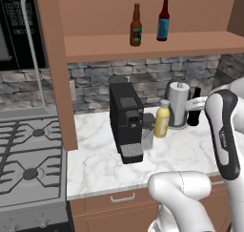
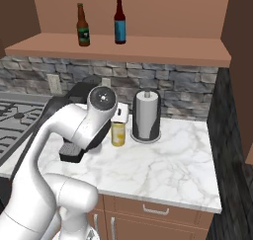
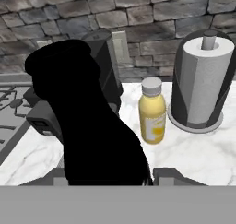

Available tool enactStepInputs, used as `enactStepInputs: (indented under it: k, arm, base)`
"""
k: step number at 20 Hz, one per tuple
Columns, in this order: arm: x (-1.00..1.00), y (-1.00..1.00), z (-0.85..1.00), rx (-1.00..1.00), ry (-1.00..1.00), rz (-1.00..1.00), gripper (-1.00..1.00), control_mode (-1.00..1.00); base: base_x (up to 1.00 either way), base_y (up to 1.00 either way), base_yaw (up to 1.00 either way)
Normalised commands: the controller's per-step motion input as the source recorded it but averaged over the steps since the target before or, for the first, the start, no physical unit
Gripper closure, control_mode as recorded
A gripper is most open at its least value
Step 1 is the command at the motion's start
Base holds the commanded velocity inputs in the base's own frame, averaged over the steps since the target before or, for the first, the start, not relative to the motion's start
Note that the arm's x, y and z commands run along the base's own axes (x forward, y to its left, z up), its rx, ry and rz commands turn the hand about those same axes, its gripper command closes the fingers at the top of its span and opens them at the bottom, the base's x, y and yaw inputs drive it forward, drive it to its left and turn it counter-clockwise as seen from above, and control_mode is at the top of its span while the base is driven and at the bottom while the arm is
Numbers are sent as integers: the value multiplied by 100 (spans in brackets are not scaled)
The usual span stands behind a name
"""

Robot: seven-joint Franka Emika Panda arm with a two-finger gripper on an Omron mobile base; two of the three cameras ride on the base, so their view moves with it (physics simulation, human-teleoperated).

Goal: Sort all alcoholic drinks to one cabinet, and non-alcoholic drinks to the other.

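Note:
My gripper (image 3: pixel 115 176) is shut on the black cola bottle (image 3: pixel 87 121), which looms dark and close in the hand view. From the left base the cola bottle (image 1: pixel 194 114) shows in my gripper (image 1: pixel 195 107), just right of the paper towel roll; whether it rests on the counter I cannot tell. The yellow bottle (image 1: pixel 162 121) (image 2: pixel 117 133) (image 3: pixel 152 112) stands upright on the marble counter beside the coffee machine. Up in the open cabinet (image 1: pixel 190 44) (image 2: pixel 163 45), the brown green-labelled bottle (image 1: pixel 136 26) (image 2: pixel 83 25) and the blue red-necked bottle (image 1: pixel 163 21) (image 2: pixel 119 22) stand side by side.
A black coffee machine (image 1: pixel 126 121) and a paper towel holder (image 1: pixel 178 104) (image 2: pixel 146 116) (image 3: pixel 201 87) crowd the back of the counter (image 1: pixel 95 164). The open cabinet door (image 1: pixel 55 68) hangs over the counter's left end. A stove (image 1: pixel 28 154) lies left, with a microwave (image 1: pixel 14 26) above it.

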Motion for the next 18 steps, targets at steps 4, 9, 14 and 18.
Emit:
enactStepInputs:
  k: [4,9,14,18]
  arm:
    - [-1,-5,21,0,0,-2,100,-100]
    - [-6,-7,5,0,0,-1,100,-100]
    - [0,0,-1,0,0,0,100,-100]
    - [-5,0,0,0,0,0,100,100]
  base:
    - [0,0,0]
    - [0,0,0]
    - [0,0,0]
    - [-18,0,0]
